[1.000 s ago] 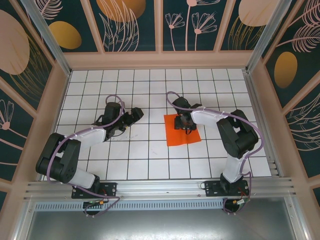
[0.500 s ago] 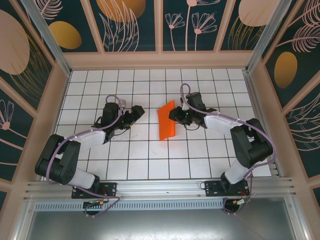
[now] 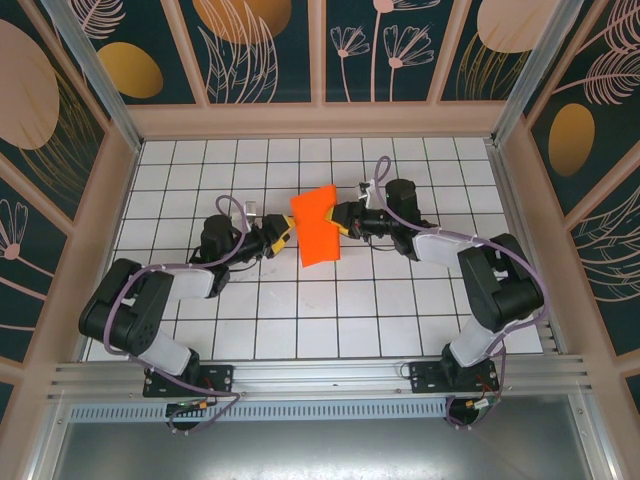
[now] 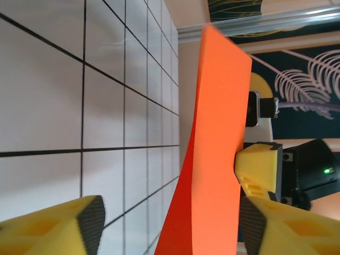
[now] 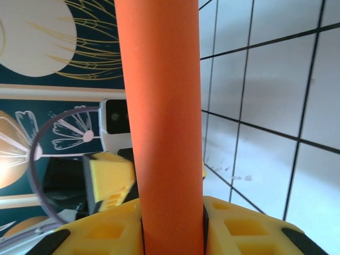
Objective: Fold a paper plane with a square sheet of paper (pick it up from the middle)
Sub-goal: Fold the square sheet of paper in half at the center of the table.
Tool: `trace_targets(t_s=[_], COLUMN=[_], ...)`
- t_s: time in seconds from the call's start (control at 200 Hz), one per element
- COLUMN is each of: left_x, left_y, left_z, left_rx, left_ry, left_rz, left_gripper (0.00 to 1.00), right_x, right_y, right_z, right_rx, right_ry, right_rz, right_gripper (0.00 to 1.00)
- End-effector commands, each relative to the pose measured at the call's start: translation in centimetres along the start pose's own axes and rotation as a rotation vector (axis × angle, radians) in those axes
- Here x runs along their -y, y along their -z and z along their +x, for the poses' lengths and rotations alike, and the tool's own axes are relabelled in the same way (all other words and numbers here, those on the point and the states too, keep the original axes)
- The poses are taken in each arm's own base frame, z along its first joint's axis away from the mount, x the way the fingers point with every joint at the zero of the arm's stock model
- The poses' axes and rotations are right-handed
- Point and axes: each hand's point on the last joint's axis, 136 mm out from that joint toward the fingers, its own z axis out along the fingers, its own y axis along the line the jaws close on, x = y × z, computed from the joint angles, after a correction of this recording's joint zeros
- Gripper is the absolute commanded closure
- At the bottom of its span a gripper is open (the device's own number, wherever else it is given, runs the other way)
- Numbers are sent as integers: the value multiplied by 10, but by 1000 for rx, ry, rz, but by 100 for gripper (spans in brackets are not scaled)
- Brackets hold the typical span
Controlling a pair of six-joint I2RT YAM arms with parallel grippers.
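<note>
The square sheet of paper (image 3: 315, 227) is bright orange-red and hangs upright above the white grid table, curved into a loose roll (image 5: 159, 106). My right gripper (image 3: 342, 217) is shut on its right side, and both yellow fingers (image 5: 234, 228) press against the paper in the right wrist view. My left gripper (image 3: 285, 237) is at the sheet's left edge. Its jaws stand open around the paper (image 4: 218, 159), which lies close to the right pad (image 4: 252, 226), while a wide gap is left to the other pad (image 4: 90, 226).
The white tiled table (image 3: 250, 310) is ringed by a wooden frame and patterned walls (image 3: 320, 50). An aluminium rail (image 3: 320, 380) runs along the near edge by the arm bases. The two grippers face each other a short way apart over the table's middle.
My right gripper lifted the sheet off the table and carried it left, turning it upright. My left gripper swung right to meet it, and its jaws have narrowed around the paper's edge.
</note>
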Motion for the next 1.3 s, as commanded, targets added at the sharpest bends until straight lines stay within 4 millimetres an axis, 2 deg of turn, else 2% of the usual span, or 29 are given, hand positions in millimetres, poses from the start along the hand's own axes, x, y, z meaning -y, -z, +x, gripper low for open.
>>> trace_targets(t_s=[0.0,0.13,0.205,0.4,0.495,0.741,0.881,1.016,1.111,1.296], left_x=[22,36,40,30,32,31,18,-8,-17,-21], left_y=[0,3,4,0,-1,-2,-6,-13,-16,-24], left_z=[6,7,7,7,7,3,1,2,4,7], left_rx=[-24,-25,-23,-24,-25,-4,5,-3,-14,-36], left_ry=[-38,-50,-53,-39,-43,-41,-36,-48,-63,-68], left_rz=[111,176,198,177,185,181,130,8,-40,-55], left_gripper=[39,51,54,58,62,85,94,97,98,100], right_x=[-7,-4,-3,-6,-5,9,34,63,81,94], right_y=[-1,-3,-3,-7,-9,-14,-19,-20,-21,-21], right_z=[4,5,5,9,11,15,19,24,27,31], right_rx=[-37,-42,-42,-57,-67,-58,-47,-37,-36,-36], right_ry=[-24,-46,-53,-61,-67,-91,-116,-129,-124,-111], right_rz=[-69,-71,-73,-91,-89,-54,33,144,231,321], right_gripper=[69,69,69,68,68,68,66,58,54,47])
